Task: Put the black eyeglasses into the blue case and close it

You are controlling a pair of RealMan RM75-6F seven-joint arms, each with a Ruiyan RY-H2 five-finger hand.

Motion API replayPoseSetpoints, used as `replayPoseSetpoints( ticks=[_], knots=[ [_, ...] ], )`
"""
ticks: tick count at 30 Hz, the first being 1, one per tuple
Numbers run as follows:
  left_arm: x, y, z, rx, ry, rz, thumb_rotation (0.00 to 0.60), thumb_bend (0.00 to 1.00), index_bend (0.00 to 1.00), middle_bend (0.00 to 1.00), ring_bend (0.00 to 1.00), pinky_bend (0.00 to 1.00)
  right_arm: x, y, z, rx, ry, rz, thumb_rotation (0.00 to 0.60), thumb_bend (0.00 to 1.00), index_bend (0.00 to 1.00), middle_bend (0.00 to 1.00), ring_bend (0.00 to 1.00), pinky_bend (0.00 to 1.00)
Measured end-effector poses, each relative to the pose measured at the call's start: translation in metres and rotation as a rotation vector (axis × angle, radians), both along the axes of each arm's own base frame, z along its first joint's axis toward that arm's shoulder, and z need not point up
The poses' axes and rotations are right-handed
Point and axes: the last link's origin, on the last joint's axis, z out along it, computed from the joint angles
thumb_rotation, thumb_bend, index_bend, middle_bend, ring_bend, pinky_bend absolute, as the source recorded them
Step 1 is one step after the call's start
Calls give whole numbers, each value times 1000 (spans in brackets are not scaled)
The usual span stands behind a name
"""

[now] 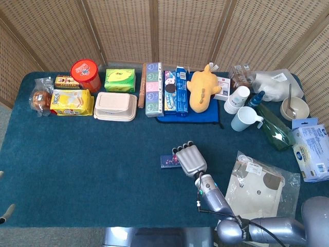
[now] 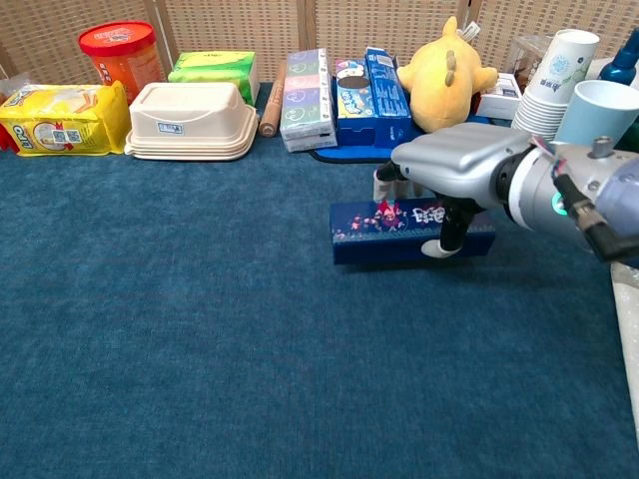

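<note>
Right robot hand (image 2: 454, 170) grasps the blue case (image 2: 411, 230) from above, thumb down its near face, other fingers over the top & far side. Case sits directly under the palm, w/ its long axis running left-right across the tabletop (image 2: 200, 339); most of its length sticks out toward the robot's left. Lid looks closed. Whether it rests on the cloth or is just lifted: can't tell. Black eyeglasses not visible in either view. Left robot hand only just in sight at the left edge, so right is plainly the nearer one for opening the case.
</note>
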Motion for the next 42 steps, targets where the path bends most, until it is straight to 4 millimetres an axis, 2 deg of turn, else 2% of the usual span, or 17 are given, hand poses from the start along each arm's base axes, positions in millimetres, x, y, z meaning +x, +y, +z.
replayPoseSetpoints(
  ticks=[3, 6, 8, 16, 22, 26, 32, 36, 42],
  knots=[
    [0, 3, -2, -6, 2, 5, 600, 262, 0, 54, 0, 0, -2, -6, -1, 4, 3, -21, 600, 291, 108, 164, 59, 134],
    [1, 6, -4, -13, 1, 13, 600, 261, 0, 45, 0, 0, -5, -8, 2, 3, 2, -36, 600, 291, 21, 99, 7, 122],
    [1, 8, -5, -19, 2, 18, 600, 262, 0, 41, 0, 0, -5, -7, 6, 2, -12, -44, 600, 291, 8, 82, 0, 121],
    [5, 16, -6, -39, 31, 59, 600, 264, 0, 36, 0, 0, -18, -4, 41, -74, -70, -52, 600, 291, 46, 88, 0, 120],
    [5, 12, -4, -48, 75, 110, 600, 263, 0, 42, 0, 0, -47, 13, 78, -192, -84, -36, 600, 292, 141, 152, 21, 113],
    [8, 9, -3, -55, 125, 138, 600, 262, 0, 48, 0, 0, -79, 36, 105, -294, -64, -23, 600, 292, 196, 177, 34, 107],
    [19, 9, -2, -48, 154, 157, 600, 263, 11, 62, 0, 0, -127, 78, 141, -423, -75, -88, 600, 294, 222, 188, 39, 103],
    [24, 10, -5, -44, 204, 154, 600, 263, 15, 63, 0, 0, -146, 99, 155, -468, -74, -121, 600, 294, 238, 189, 41, 102],
    [41, 16, -16, -56, 207, 118, 600, 264, 16, 64, 0, 0, -165, 128, 163, -497, -74, -202, 600, 293, 239, 190, 57, 97]
  ],
)
